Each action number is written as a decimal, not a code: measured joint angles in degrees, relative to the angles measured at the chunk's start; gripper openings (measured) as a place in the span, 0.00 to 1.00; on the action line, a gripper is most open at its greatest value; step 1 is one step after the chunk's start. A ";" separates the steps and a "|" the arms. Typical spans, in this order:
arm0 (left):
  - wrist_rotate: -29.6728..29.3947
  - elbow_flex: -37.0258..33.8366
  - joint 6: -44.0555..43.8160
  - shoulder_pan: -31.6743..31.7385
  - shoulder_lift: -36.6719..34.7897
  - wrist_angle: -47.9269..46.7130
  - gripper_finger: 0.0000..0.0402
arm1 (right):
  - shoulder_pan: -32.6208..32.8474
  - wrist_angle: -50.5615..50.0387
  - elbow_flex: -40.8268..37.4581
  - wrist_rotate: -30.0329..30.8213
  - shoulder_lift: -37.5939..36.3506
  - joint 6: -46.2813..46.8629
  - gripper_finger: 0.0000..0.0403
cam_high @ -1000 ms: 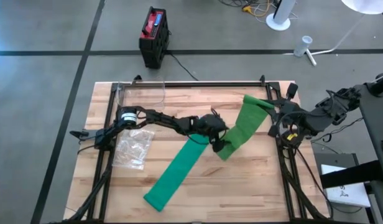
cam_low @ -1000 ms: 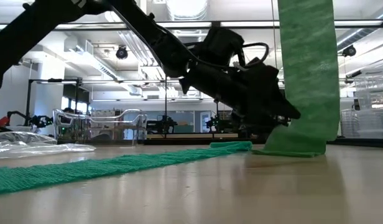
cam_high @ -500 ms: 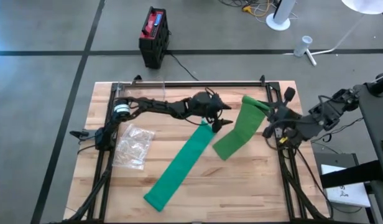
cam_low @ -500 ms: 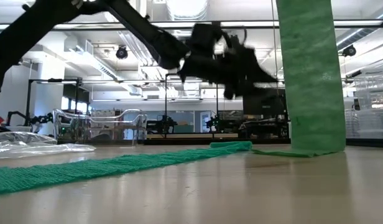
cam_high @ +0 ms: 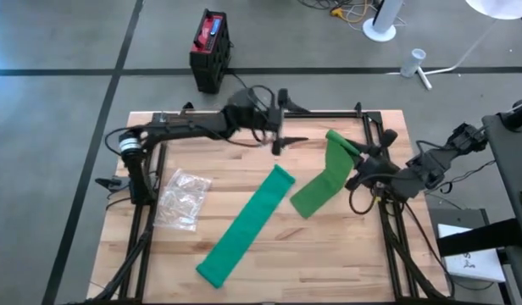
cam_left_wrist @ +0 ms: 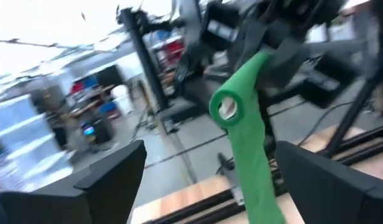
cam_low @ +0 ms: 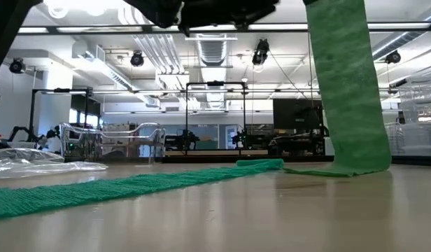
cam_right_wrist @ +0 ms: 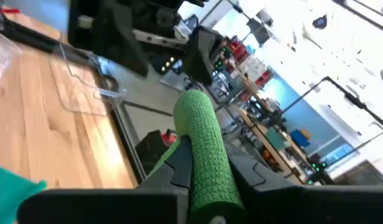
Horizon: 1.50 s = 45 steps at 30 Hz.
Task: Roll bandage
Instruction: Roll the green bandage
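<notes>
High view: the long green elastic bandage strip runs from the wooden table's centre toward 7 o'clock. The left gripper spreads empty at 12 o'clock.

Right wrist view: the right gripper clamps the bandage's rolled end — lifted.

The left end effector has lifted off the green bandage at mid-desk and swung to the far edge, jaws wide. The right end effector has shifted its roll slightly left.
</notes>
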 joint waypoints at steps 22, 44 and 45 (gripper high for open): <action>4.12 -0.58 3.33 1.93 -10.39 -22.19 0.83 | -5.35 12.91 20.88 -37.16 -0.38 -10.31 0.10; 1.49 -0.87 -9.98 -8.12 -23.04 -27.57 0.70 | 21.99 6.81 47.57 -38.07 27.78 4.26 0.10; 1.63 -0.86 -9.97 -8.35 -23.44 -27.44 0.70 | 23.95 5.25 49.95 -33.12 28.91 2.98 0.10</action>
